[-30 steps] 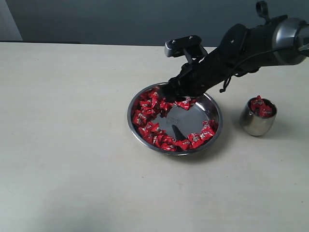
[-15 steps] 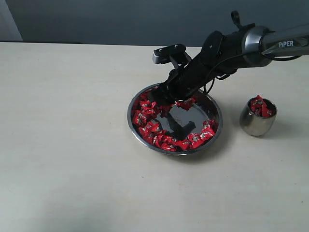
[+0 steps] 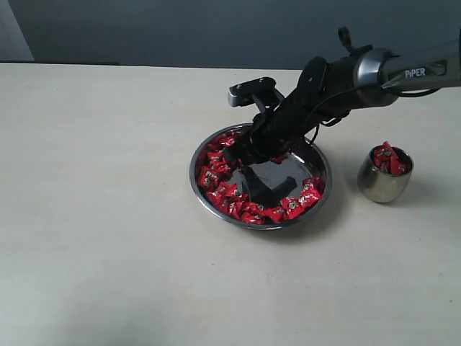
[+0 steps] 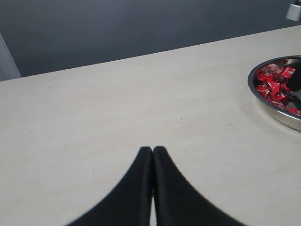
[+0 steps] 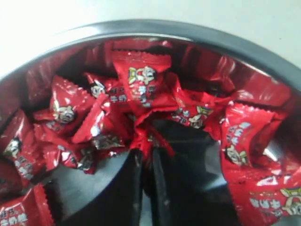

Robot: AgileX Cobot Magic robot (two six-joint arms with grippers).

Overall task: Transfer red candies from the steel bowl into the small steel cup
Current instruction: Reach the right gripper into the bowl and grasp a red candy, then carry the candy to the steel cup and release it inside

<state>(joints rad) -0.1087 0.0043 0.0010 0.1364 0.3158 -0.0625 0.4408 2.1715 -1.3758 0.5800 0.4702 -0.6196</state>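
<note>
White "PiPER" lettering (image 3: 416,73) marks the right arm's grey tube (image 3: 374,66), upper right of the exterior frame. The right gripper (image 3: 243,153), down in the wide shallow steel bowl (image 3: 192,173) at centre, pinches one candy (image 5: 143,133) among the shiny red wrapped candies (image 3: 220,189); their print shows a cartoon face and Chinese characters. More fill the small rounded steel cup (image 3: 382,186) at right. The left gripper (image 4: 153,150) is pressed shut, empty.

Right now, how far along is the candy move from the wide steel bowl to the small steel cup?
Done: a few shiny red wrapped candies sit in the small rounded steel cup. In hand: the right gripper is down in the wide shallow steel bowl, jaws pinched on one wrapper. Left: many candies ring the bowl; the left gripper is shut, away from it.
</note>
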